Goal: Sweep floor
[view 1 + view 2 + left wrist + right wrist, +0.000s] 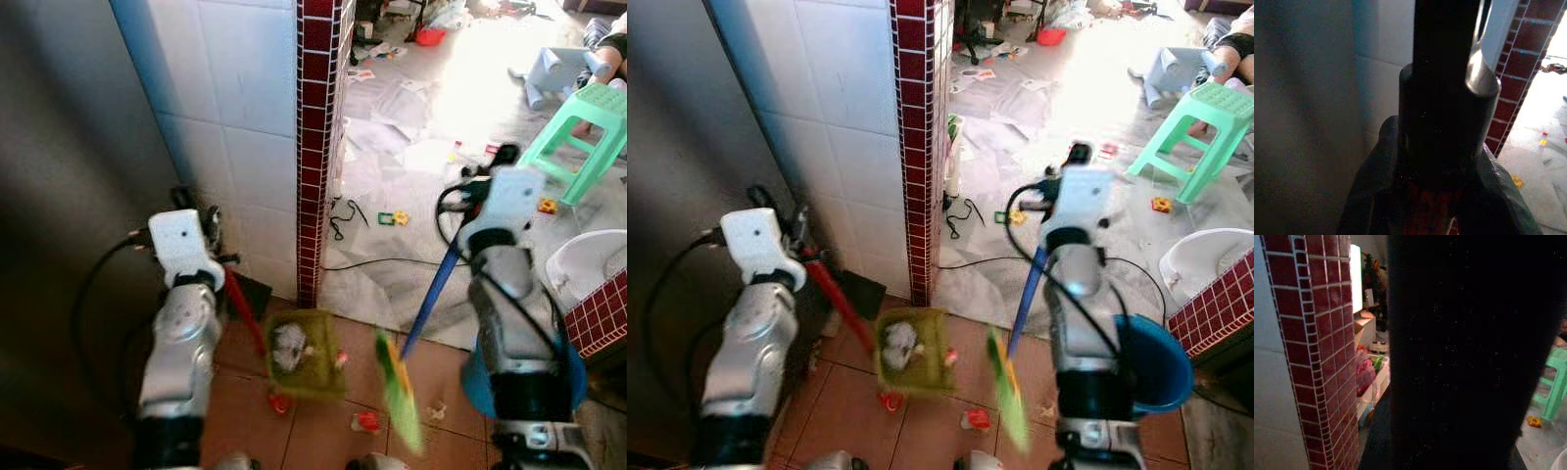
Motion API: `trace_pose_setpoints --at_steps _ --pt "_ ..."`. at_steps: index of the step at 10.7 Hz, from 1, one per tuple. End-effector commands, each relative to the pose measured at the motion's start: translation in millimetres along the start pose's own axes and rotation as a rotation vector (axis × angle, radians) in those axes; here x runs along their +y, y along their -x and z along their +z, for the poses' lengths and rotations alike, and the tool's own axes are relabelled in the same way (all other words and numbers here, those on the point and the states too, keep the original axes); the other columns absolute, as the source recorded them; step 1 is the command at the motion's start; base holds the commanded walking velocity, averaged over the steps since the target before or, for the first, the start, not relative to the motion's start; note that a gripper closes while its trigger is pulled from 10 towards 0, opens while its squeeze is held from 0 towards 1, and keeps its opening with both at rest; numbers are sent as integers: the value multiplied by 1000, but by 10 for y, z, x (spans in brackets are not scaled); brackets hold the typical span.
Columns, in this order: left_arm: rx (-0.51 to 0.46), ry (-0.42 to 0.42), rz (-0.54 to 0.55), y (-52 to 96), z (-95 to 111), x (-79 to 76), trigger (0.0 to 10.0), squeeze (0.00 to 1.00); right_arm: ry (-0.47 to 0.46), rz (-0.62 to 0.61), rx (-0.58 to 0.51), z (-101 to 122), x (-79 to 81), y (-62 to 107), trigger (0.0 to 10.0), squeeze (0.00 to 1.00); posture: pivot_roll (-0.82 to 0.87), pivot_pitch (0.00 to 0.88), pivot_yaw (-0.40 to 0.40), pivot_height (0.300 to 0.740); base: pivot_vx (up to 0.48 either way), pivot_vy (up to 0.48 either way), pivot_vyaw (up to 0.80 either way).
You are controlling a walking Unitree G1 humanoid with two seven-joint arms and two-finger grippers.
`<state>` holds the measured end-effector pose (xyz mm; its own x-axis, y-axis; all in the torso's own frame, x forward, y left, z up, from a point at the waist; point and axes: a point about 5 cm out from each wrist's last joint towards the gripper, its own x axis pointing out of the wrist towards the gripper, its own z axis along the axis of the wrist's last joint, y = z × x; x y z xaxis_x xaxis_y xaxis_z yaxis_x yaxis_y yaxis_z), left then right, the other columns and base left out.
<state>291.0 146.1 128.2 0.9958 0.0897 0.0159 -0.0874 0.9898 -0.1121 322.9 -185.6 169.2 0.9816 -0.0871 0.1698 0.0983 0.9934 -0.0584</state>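
Note:
My left gripper is shut on the red handle of a green dustpan. The pan hangs low over the brown floor tiles beside the red-tiled pillar and holds crumpled paper. My right gripper is shut on the blue handle of a broom. Its green and yellow head is blurred, just right of the dustpan. In the left wrist view the dark fingers close around the red handle. A red scrap, a red-white wrapper and a paper bit lie on the tiles.
A red-tiled pillar and a white tiled wall stand close ahead on the left. A blue bucket sits by my right arm. Beyond are a green stool, a white basin, black cables, scattered papers and a person's limb.

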Motion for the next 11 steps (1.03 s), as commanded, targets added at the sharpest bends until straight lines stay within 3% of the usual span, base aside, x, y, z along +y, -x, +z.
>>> trace_pose_setpoints --at_steps 1,3,6,8,11 --pt "-42 20 -33 18 119 -51 10000 0 9 -5 -84 148 16 -22 10000 0 -59 0 4 740 0 0 0" --pt "-21 -15 -42 84 128 -27 10000 0 -30 -37 -99 181 31 -26 10000 0 -50 0 13 740 0 0 0" --pt "13 -49 -27 83 54 -7 10000 0 -242 -18 -98 371 85 -134 10000 0 -61 0 20 740 0 0 0" --pt "-11 -42 -24 59 119 -31 10000 0 -210 10 -125 438 76 -146 10000 0 -68 0 23 740 0 0 0" --pt "-46 -35 -73 105 230 -44 10000 0 -149 -36 -77 250 12 -33 10000 0 -51 0 16 740 0 0 0"
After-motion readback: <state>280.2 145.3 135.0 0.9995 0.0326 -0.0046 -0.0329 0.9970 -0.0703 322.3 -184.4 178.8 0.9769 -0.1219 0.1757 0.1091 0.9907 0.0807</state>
